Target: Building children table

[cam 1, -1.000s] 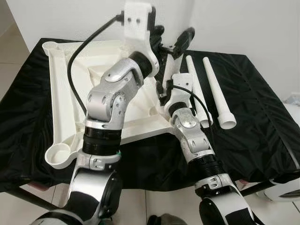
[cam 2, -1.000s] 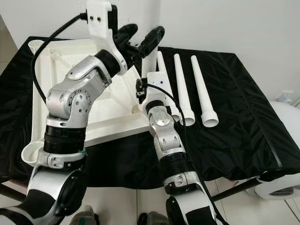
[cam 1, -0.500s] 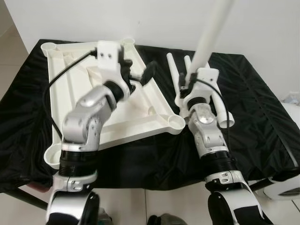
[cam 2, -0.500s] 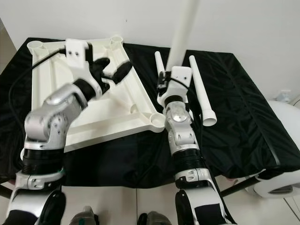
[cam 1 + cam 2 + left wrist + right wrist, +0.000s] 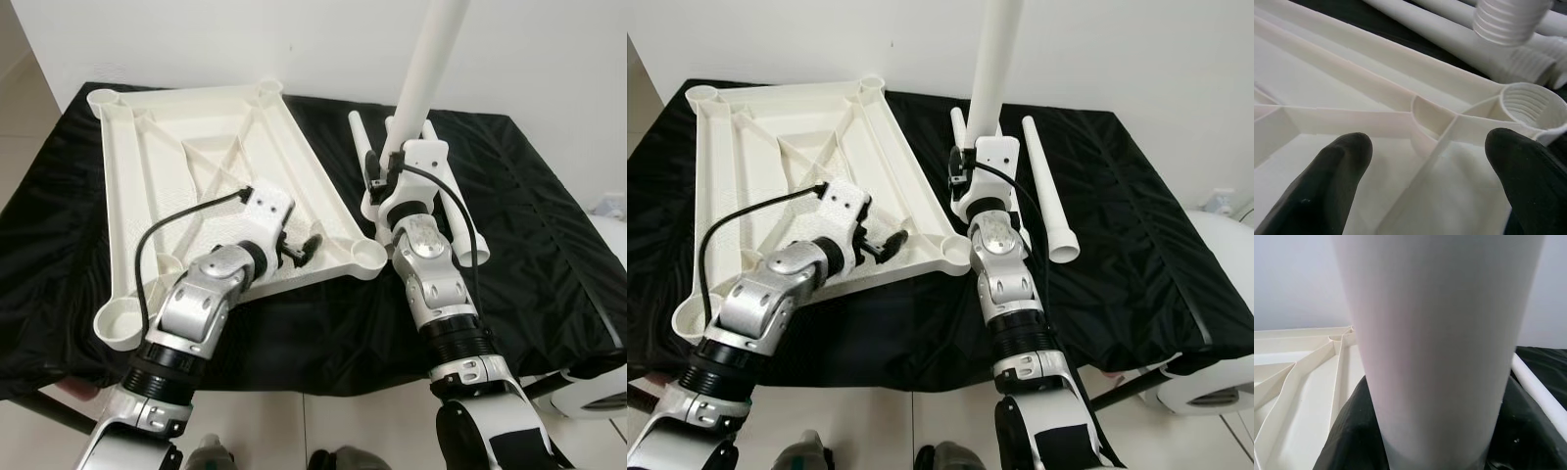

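A white plastic tabletop (image 5: 196, 166) lies upside down, ribs up, on a black cloth-covered surface (image 5: 549, 245), filling the upper left and centre of the head-camera frame, with a round threaded socket (image 5: 367, 257) at its near right corner and other sockets at its other corners.

The left gripper (image 5: 299, 250), in the lower centre of the frame, hovers low over the near right part of the tabletop, just left of that socket; its 2 black fingers (image 5: 1332, 181) stand wide apart with nothing between them, the ribbed underside showing through the gap in the left wrist view.

The right gripper (image 5: 970, 162), at centre frame just right of the tabletop, is closed around 1 white table leg (image 5: 426, 69) and holds it nearly upright, the leg rising out of the top of the frame. In the left wrist view the leg's threaded lower end (image 5: 1511, 19) hangs above and just beyond the corner socket, not touching it.

More white legs (image 5: 1048, 191) lie side by side on the cloth to the right of the tabletop, partly hidden behind the right arm, their wide ends toward the camera. A white wall (image 5: 549, 49) stands behind the table.
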